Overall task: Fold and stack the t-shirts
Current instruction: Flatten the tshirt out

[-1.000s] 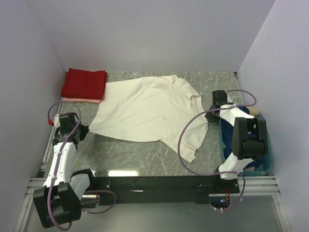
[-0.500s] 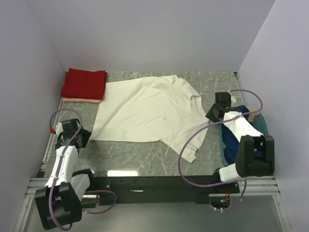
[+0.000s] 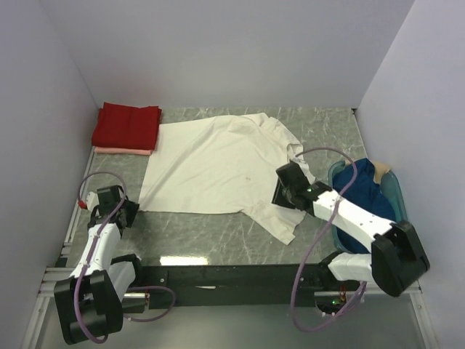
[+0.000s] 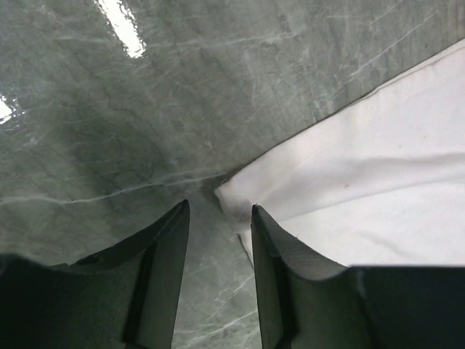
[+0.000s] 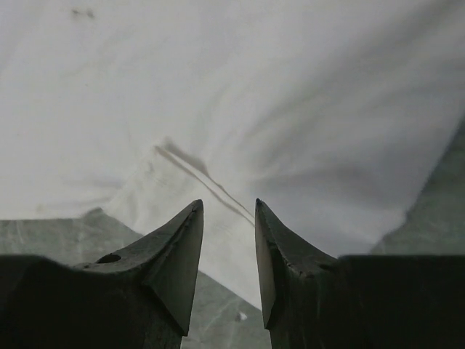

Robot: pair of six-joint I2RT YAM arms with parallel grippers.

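Observation:
The cream-white t-shirt (image 3: pixel 218 163) lies spread flat across the middle of the table. My left gripper (image 3: pixel 131 212) is open just off the shirt's near-left corner. In the left wrist view that corner (image 4: pixel 227 193) sits right ahead of the fingertips (image 4: pixel 218 209), and nothing is between the fingers. My right gripper (image 3: pixel 278 195) hovers open over the shirt's near-right sleeve (image 5: pixel 218 182), holding nothing (image 5: pixel 227 203). A folded red shirt (image 3: pixel 127 125) rests on a folded pale pink one (image 3: pixel 122 150) at the back left. The dark blue shirt (image 3: pixel 363 202) lies in the basket.
The teal basket (image 3: pixel 399 193) stands at the right edge, beside the right arm. White walls close in the table at the left, back and right. Bare marble table (image 3: pixel 196 233) shows in front of the shirt.
Both grippers have opened and let go of the cream-white shirt. The right arm swung left from the basket side to over the sleeve. The left gripper drew back toward the near edge.

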